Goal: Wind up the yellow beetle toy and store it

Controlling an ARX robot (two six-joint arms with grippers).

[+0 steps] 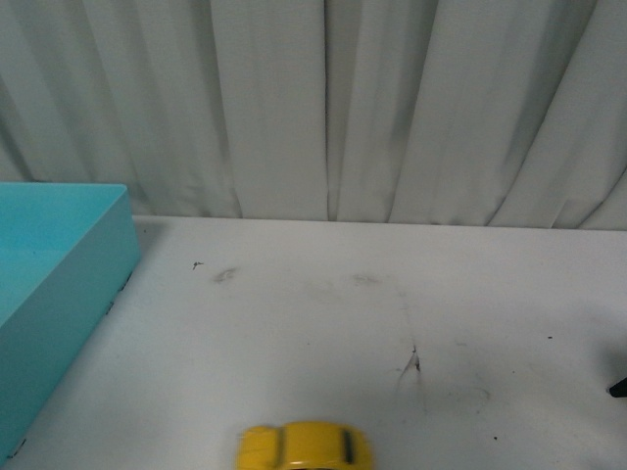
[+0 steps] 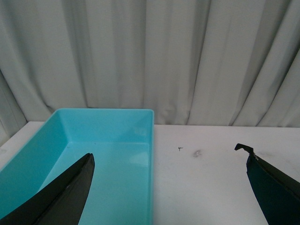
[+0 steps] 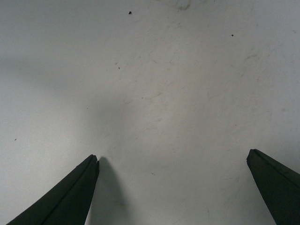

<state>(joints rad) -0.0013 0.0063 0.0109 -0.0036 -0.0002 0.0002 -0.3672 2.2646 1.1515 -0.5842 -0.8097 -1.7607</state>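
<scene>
The yellow beetle toy point(image 1: 305, 447) sits on the white table at the very bottom edge of the front view, cut off by the frame, its black side stripe showing. No gripper touches it. My left gripper point(image 2: 169, 161) is open, its dark fingers spread wide, one over the turquoise box point(image 2: 110, 123) and one over the bare table. My right gripper point(image 3: 173, 159) is open too, hovering low over bare white table with nothing between its fingers. A dark tip point(image 1: 618, 389) at the right edge of the front view belongs to the right arm.
The turquoise box point(image 1: 93, 257) stands at the table's left side, open-topped with nothing inside. A pleated white curtain point(image 1: 323, 108) hangs behind the table's far edge. The white table point(image 1: 323, 313) shows scuffs and small dark marks.
</scene>
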